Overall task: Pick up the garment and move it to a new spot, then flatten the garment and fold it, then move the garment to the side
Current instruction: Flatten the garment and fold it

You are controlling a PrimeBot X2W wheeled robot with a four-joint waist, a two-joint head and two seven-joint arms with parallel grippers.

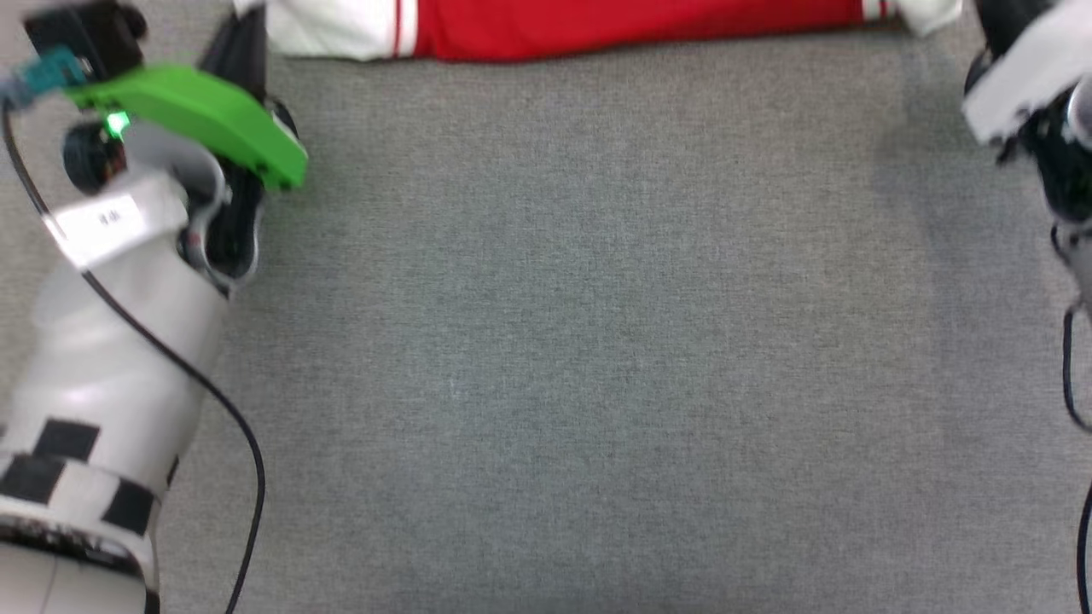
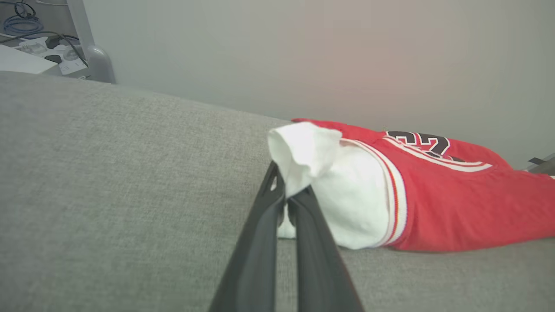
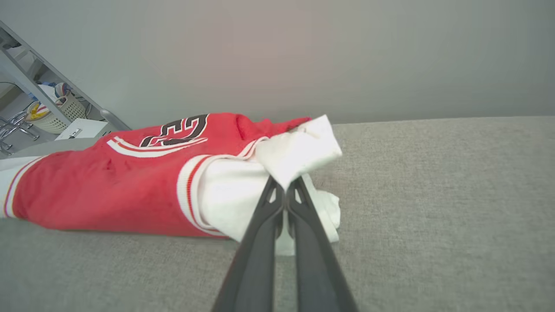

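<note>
The garment (image 1: 597,26), a red shirt with white sleeves and striped trim, lies stretched along the top edge of the head view on the grey cloth surface (image 1: 563,341). My left gripper (image 2: 287,197) is shut on the garment's (image 2: 442,203) white left sleeve, whose cloth bunches above the fingertips. My right gripper (image 3: 285,195) is shut on the garment's (image 3: 99,190) other white sleeve in the same way. Black numerals with white outline show on the upper face in both wrist views. In the head view my left forearm (image 1: 102,341) reaches up at the left.
A grey wall rises behind the surface in both wrist views. A metal frame (image 2: 93,47) with cables stands past the far edge in the left wrist view, and a shelf (image 3: 39,99) with a basket in the right wrist view. Wide grey surface lies between my arms.
</note>
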